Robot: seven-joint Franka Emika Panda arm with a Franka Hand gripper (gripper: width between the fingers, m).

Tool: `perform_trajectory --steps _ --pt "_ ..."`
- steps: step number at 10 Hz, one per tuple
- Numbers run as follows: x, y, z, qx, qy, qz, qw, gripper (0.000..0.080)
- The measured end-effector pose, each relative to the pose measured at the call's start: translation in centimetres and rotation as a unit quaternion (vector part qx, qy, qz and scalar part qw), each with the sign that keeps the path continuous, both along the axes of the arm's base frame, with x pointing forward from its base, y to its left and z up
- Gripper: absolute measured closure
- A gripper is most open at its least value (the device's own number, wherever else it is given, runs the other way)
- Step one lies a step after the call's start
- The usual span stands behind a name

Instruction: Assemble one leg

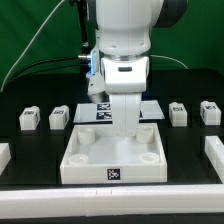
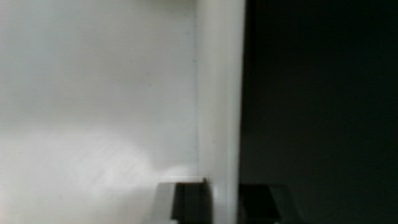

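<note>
The large white tray [image 1: 90, 165] lies in the middle of the black table. My gripper [image 1: 126, 128] is down at the tray's far wall. In the wrist view my gripper [image 2: 226, 192] has one dark finger [image 2: 189, 204] on each side of the tray's upright wall [image 2: 221, 90], both touching it. Small white leg blocks stand apart from the gripper: two at the exterior view's left [image 1: 28, 119] [image 1: 60, 117] and two at its right [image 1: 178, 112] [image 1: 209, 111].
The marker board [image 1: 152, 112] lies flat behind the tray, partly hidden by my arm. White parts show at the table's near left edge [image 1: 4, 155] and near right edge [image 1: 215, 155].
</note>
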State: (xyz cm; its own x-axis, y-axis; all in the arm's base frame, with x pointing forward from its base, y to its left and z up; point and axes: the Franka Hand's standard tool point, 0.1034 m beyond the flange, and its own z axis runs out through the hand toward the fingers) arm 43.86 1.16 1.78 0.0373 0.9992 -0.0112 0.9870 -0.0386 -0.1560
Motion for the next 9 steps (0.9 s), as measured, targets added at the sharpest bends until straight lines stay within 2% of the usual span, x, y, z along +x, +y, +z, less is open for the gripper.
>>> perform_trajectory --steps 2,6,9 --pt "0.8 1.7 0.0 0.002 -0.004 0.002 1.000 0.0735" --pt "3.4 4.6 0.0 0.007 -0.020 -0.003 1.000 0.0735" --pt "4.1 6.9 0.0 0.016 -0.026 0.011 0.999 0.0735"
